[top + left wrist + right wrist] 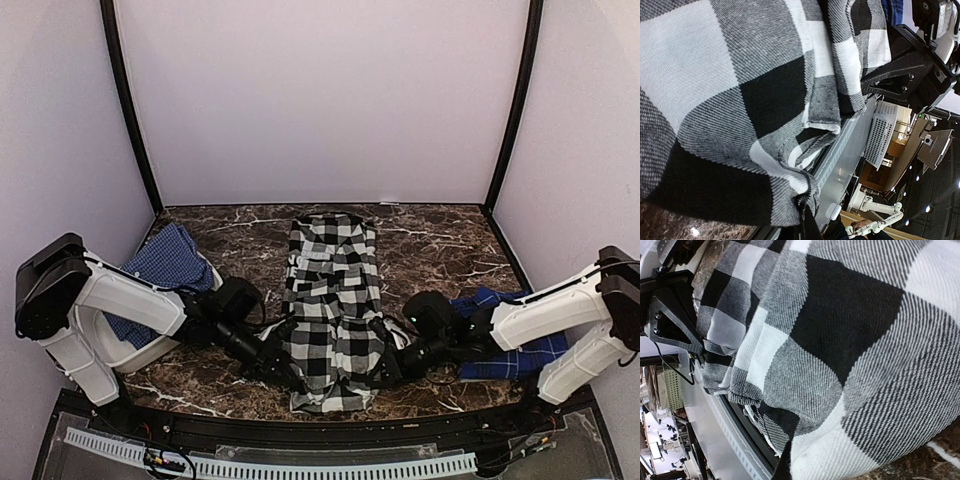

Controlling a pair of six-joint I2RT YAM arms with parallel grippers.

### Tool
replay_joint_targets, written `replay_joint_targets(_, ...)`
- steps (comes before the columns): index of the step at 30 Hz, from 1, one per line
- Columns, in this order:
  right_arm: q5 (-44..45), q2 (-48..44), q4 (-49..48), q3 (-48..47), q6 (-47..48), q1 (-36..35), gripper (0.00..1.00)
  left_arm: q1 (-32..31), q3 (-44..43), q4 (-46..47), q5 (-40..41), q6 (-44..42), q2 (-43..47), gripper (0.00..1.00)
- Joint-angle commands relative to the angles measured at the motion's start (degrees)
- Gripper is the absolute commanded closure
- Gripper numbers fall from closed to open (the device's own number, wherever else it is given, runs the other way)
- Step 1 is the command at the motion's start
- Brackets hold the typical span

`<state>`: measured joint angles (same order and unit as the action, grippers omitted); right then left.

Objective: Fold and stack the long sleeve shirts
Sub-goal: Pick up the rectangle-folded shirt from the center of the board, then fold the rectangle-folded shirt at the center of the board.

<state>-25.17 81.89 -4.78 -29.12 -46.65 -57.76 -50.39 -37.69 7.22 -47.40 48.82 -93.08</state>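
Left gripper (293,379) and right gripper (386,374) clench checked shirt (330,285) on white-walled marbled table (440,250).

From above and behind we looked down over the whole table (440,250). Both wrist views pressed close on the checked shirt (333,300), facing across it to the right arm (910,65) and left arm (667,315).
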Motion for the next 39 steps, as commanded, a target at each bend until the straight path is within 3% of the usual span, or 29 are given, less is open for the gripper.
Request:
replay_joint_targets(1,-1.35,-2.36,0.75,-3.3,0.12,2.04,1.0,0.97,-1.59,-1.14,-1.56,-0.89,4.02,1.0)
replay_joint_targets(18,-4.1,-2.74,0.22,-9.92,-1.32,15.92,1.0,10.24,-5.9,10.8,-0.52,11.5,3.24,1.0)
replay_joint_targets(28,-8.07,7.86,-4.89,-16.61,-1.92,22.84,1.0,15.45,-6.62,31.83,-0.18,27.3,-4.94,1.0)
replay_joint_targets(39,-7.82,16.63,-7.01,-24.39,-2.02,24.51,1.0,18.38,-9.59,37.51,4.03,33.34,-9.51,1.0)
